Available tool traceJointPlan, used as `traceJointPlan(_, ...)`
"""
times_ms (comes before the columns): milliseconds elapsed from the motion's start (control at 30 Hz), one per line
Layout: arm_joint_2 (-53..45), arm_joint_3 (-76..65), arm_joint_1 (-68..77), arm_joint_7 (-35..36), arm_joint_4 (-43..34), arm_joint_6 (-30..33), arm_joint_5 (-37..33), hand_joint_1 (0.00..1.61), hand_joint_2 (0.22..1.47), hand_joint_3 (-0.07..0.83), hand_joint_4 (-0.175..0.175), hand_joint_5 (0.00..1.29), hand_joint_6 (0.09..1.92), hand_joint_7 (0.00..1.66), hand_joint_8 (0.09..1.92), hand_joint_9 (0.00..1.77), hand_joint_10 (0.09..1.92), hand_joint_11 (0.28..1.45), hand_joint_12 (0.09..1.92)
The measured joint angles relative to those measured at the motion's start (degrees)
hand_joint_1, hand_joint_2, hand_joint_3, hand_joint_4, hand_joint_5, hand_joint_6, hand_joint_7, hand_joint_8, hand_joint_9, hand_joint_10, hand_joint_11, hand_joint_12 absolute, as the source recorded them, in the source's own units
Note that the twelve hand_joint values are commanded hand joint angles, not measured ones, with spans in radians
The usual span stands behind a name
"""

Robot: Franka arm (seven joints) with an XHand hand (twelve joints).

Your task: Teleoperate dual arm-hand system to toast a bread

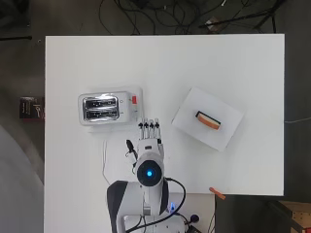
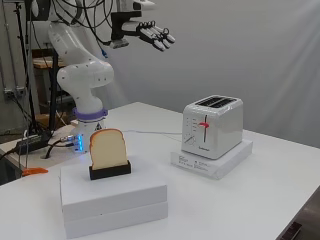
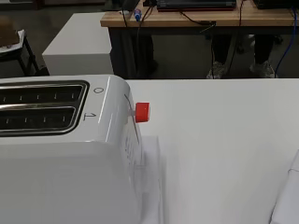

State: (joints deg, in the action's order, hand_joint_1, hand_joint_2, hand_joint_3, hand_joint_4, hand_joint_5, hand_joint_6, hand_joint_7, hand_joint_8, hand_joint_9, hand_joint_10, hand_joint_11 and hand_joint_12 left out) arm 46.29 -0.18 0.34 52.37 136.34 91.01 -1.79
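Observation:
A slice of bread point(image 2: 107, 148) stands upright in a black holder point(image 2: 110, 171) on a stack of white boxes point(image 2: 114, 197); from overhead the bread point(image 1: 209, 120) shows as an orange and black strip right of centre. The white toaster point(image 1: 104, 108) with two empty slots and a red lever point(image 3: 141, 112) sits on a flat white box point(image 2: 212, 160) left of centre. My hand point(image 2: 150, 33) hovers high above the table, fingers straight and spread, holding nothing. Overhead, the hand point(image 1: 149, 133) lies just below the toaster's lever end, between toaster and bread.
A white cable point(image 1: 104, 162) runs from the toaster toward the arm's base. A small orange object point(image 1: 217, 193) lies at the table's near edge on the right. Cables lie on the floor beyond the far edge.

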Motion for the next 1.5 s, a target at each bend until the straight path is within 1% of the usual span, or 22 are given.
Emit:
traceJointPlan(133,3.4,-0.3,0.2,0.8,2.2,0.8,-2.8,0.31,1.21,0.003,-0.046,0.28,0.09,0.49,0.09,0.58,0.09,0.46,0.09)
traceJointPlan(367,1.4,-0.8,0.5,1.4,2.7,1.9,-4.0,0.3,1.22,0.003,-0.05,0.27,0.09,0.49,0.09,0.59,0.09,0.46,0.09)
traceJointPlan(467,-0.5,-0.7,0.5,1.1,1.3,0.9,-2.7,0.29,1.19,-0.013,-0.056,0.27,0.09,0.49,0.09,0.59,0.09,0.46,0.09)
traceJointPlan(600,-4.7,-1.6,-0.2,0.2,-3.2,-2.3,1.8,0.28,1.16,-0.017,-0.072,0.27,0.09,0.49,0.09,0.6,0.09,0.46,0.09)
traceJointPlan(667,-6.7,-3.7,-0.6,0.1,-5.5,-3.6,2.9,0.27,1.16,-0.014,-0.064,0.31,0.09,0.5,0.09,0.6,0.09,0.45,0.09)
traceJointPlan(767,-12.1,-8.5,-1.0,1.7,-10.0,-4.8,4.5,0.26,1.15,-0.011,-0.058,0.33,0.09,0.49,0.09,0.59,0.09,0.44,0.09)
traceJointPlan(833,-17.1,-11.3,-1.3,3.5,-13.1,-5.1,5.5,0.25,1.15,-0.01,-0.06,0.3,0.09,0.46,0.09,0.57,0.09,0.44,0.09)
traceJointPlan(967,-28.8,-15.7,-2.3,9.4,-18.8,-5.8,6.4,0.27,1.05,-0.016,-0.059,0.25,0.09,0.39,0.09,0.49,0.09,0.43,0.09)
traceJointPlan(1067,-39.1,-18.4,-3.5,14.1,-23.3,-6.7,6.9,0.32,1.0,-0.023,-0.046,0.24,0.09,0.37,0.09,0.48,0.09,0.43,0.09)
traceJointPlan(1133,-43.5,-21.2,-2.7,14.2,-24.9,-7.1,8.9,0.37,0.93,-0.021,-0.043,0.23,0.09,0.36,0.09,0.47,0.09,0.44,0.09)
traceJointPlan(1200,-44.5,-26.5,0.9,13.0,-25.3,-7.3,11.6,0.38,0.89,-0.022,-0.036,0.2,0.09,0.34,0.09,0.45,0.09,0.44,0.09)
traceJointPlan(1267,-42.8,-34.7,7.9,12.2,-25.2,-7.0,13.7,0.38,0.87,-0.021,-0.024,0.2,0.09,0.33,0.09,0.44,0.09,0.45,0.09)
traceJointPlan(1400,-37.4,-53.5,25.3,12.2,-24.7,-5.6,15.6,0.4,0.87,-0.015,-0.006,0.22,0.09,0.32,0.09,0.45,0.09,0.47,0.09)
traceJointPlan(1500,-36.5,-65.0,36.7,12.6,-24.2,-4.2,16.7,0.42,0.86,-0.012,0.003,0.24,0.09,0.33,0.09,0.46,0.09,0.47,0.09)
